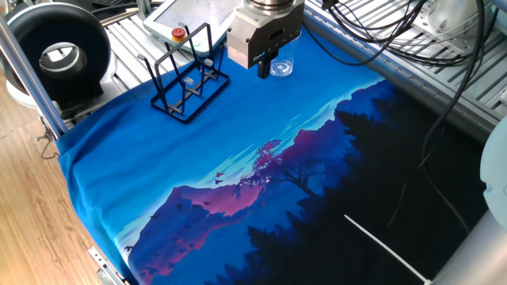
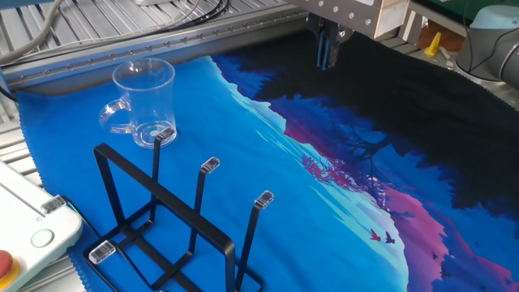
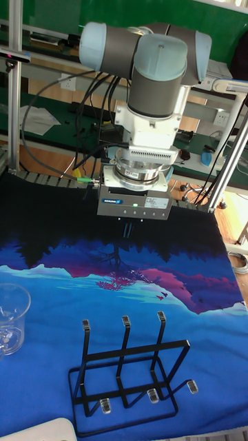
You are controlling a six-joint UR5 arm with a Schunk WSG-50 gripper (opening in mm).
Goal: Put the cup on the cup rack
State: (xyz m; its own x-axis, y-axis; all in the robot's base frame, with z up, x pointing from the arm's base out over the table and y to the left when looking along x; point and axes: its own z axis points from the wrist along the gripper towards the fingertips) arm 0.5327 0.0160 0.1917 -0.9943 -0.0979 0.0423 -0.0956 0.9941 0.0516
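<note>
On the blue cloth (image 2: pixel 243 154), the cup (image 2: pixel 144 101) is seen upright beside the cup rack (image 2: pixel 174 223), untouched, while the gripper (image 2: pixel 327 50) is held well apart, fingers closed on nothing; an approach and opening are judged to be needed next.

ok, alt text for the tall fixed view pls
A UR5 arm's gripper hangs above a blue landscape-print cloth. A clear cup stands upright at the left edge; a black wire cup rack stands empty in front.

Printed cloth (image 1: pixel 238 158) bears cup (image 2: pixel 144 101) and rack (image 2: pixel 162 219).
</note>
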